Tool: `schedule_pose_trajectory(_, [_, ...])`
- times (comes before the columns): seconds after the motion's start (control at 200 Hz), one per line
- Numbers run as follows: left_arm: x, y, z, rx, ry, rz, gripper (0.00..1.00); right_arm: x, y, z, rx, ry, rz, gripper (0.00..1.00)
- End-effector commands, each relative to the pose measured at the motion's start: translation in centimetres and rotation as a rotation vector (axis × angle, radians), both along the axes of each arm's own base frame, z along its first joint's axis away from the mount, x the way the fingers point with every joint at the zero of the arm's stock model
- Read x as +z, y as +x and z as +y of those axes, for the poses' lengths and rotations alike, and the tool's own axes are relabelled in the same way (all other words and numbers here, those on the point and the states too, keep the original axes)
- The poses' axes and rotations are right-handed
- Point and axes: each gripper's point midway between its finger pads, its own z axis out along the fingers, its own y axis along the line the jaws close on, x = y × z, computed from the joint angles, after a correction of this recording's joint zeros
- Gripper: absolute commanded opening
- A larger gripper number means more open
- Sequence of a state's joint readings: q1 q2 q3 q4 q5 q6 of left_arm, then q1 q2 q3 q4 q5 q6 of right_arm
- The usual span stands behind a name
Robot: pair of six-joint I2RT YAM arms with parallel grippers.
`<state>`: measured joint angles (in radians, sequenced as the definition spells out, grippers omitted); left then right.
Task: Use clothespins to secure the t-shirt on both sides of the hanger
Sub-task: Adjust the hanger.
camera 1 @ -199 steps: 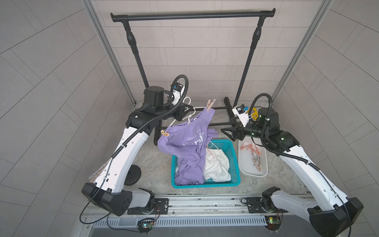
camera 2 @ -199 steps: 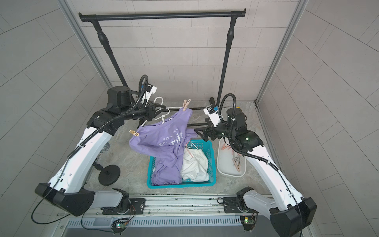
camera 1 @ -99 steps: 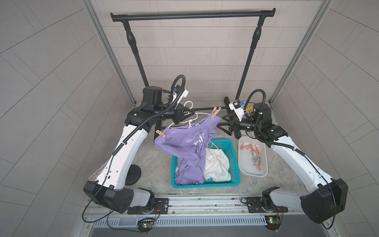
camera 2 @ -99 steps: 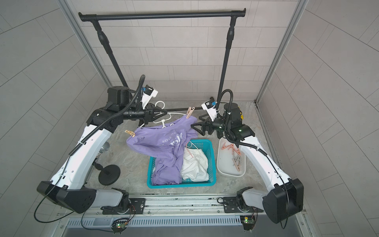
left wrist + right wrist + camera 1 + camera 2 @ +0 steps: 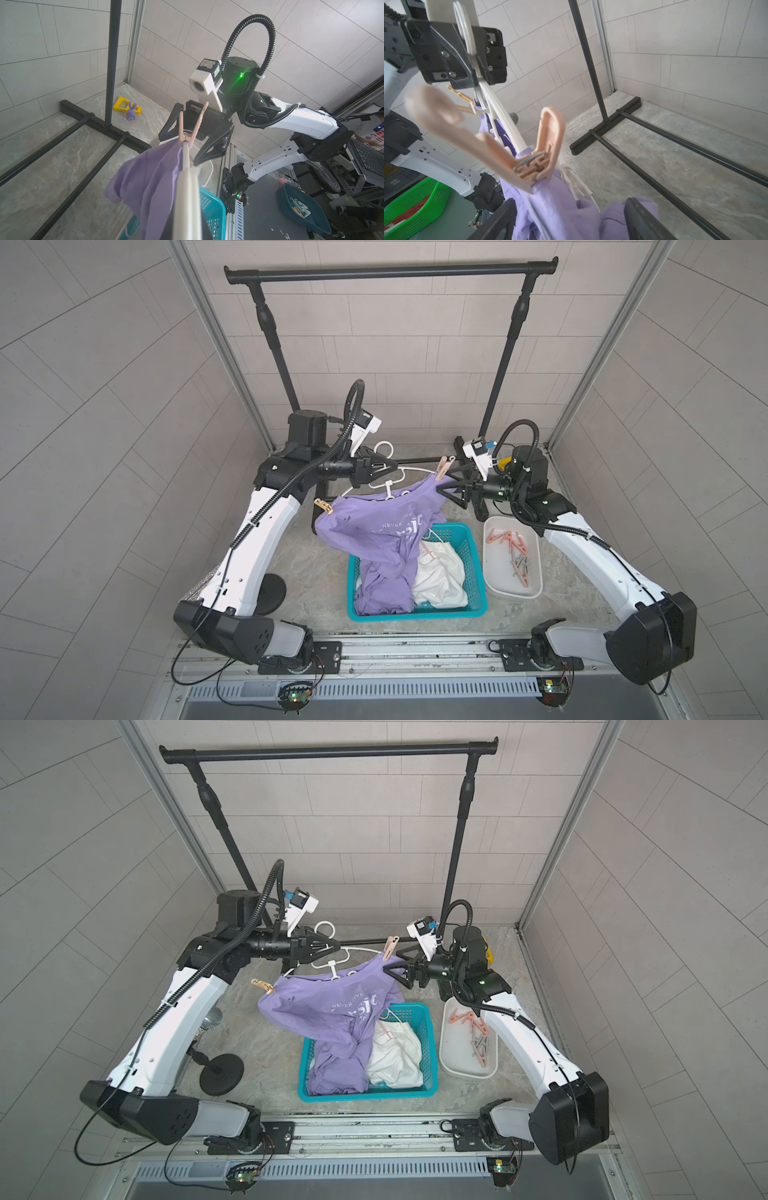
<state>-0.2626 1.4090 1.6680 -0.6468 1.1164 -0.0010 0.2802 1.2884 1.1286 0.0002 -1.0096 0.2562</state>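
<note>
Peach plastic, light and stiff with a metal spring at its hinge, the clothespin (image 5: 548, 135) on my right-hand end of the white plastic hanger (image 5: 409, 470) would only open, I judge, if pinched at its two splayed handle tips, and its smooth shell could squirt out of a careless grip. A tan clothespin (image 5: 323, 505) sits at the opposite shoulder, and spare clothespins (image 5: 513, 547) lie in the white plastic tray (image 5: 503, 578) on the stone surface beside my right arm. My left fingers (image 5: 460, 62) are clamped together on the hanger's neck just under its hook. My right fingers (image 5: 216, 143) stand wide apart, straddling the pinned shoulder of the purple cotton t-shirt (image 5: 374, 526) and closed on nothing. That cloth is soft and limp and likely to slide on the slick hanger, and its lower half is slumped into the teal plastic basket (image 5: 415, 611). I cannot see whether the peach clothespin bites through to the hanger rod beneath the fabric, the tan one is too small in both top views to judge, the shirt's hem is buried in the basket, and my right fingertips are cut off at the edge of my own wrist view
</note>
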Motion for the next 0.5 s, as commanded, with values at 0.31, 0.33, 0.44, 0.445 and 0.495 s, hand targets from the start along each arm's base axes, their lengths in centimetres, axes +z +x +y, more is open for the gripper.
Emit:
schedule_pose_trajectory(0.31, [2.99, 0.32, -0.17, -0.052, -0.085, -0.043, 0.00, 1.19, 0.62, 0.97, 0.068, 0.112, 0.011, 0.74])
schedule_pose_trajectory(0.33, [3.07, 0.31, -0.18, -0.054, -0.087, -0.045, 0.00, 1.23, 0.60, 0.99, 0.071, 0.115, 0.013, 0.73])
schedule_pose_trajectory(0.44, [2.81, 0.50, -0.26, -0.058, -0.087, -0.034, 0.00, 1.93, 0.64, 1.23, 0.092, 0.163, 0.019, 0.67])
schedule_pose_trajectory(0.445, [2.79, 0.50, -0.26, -0.059, -0.088, -0.034, 0.00, 1.92, 0.67, 1.24, 0.092, 0.164, 0.020, 0.66])
schedule_pose_trajectory(0.495, [2.78, 0.57, -0.29, -0.060, -0.089, -0.033, 0.00, 2.04, 0.70, 1.31, 0.099, 0.173, 0.023, 0.63])
